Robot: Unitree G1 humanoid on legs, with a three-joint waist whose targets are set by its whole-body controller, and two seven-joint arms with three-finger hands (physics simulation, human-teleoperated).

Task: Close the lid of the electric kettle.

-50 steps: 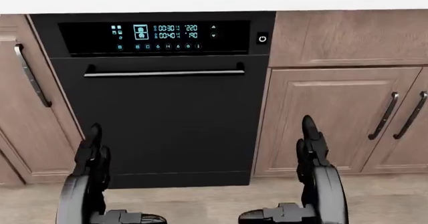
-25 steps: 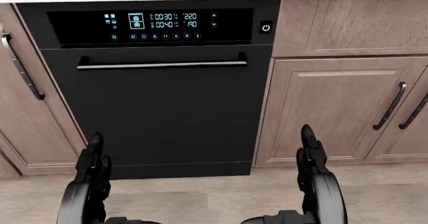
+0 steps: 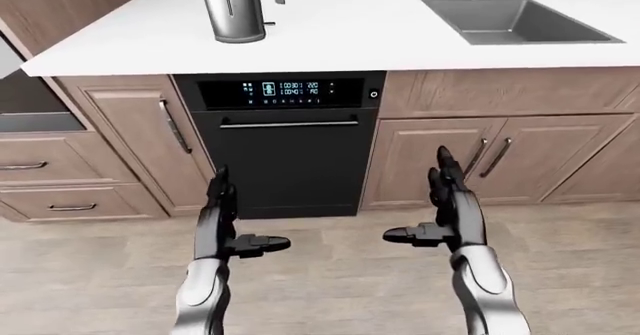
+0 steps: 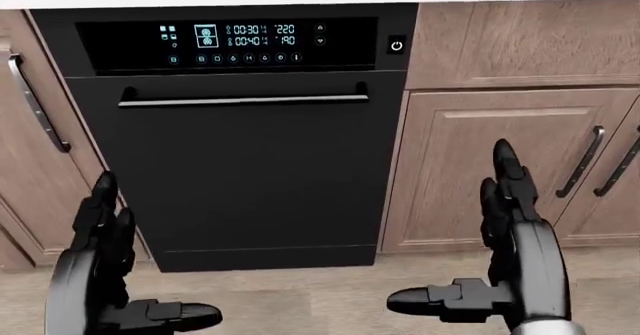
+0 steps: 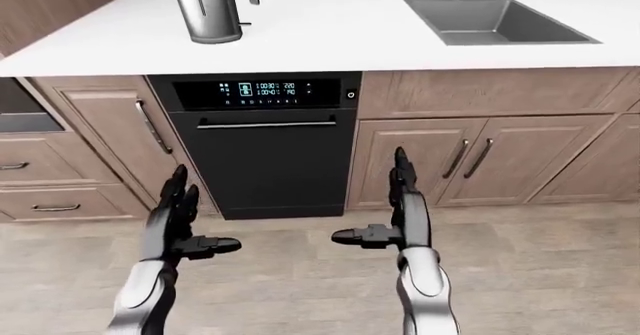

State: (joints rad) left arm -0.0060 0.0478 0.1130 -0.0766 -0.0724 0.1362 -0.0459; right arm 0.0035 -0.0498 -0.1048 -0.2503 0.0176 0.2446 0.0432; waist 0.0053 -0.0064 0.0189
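Where the white counter runs across the top of the left-eye view, the electric kettle stands high above the left hand (its upper part is cut off, so the lid cannot be seen). A steel sink sits above the right hand. Both hands are spread and empty over the wood-look floor, before a black dishwasher flanked by brown cabinets.
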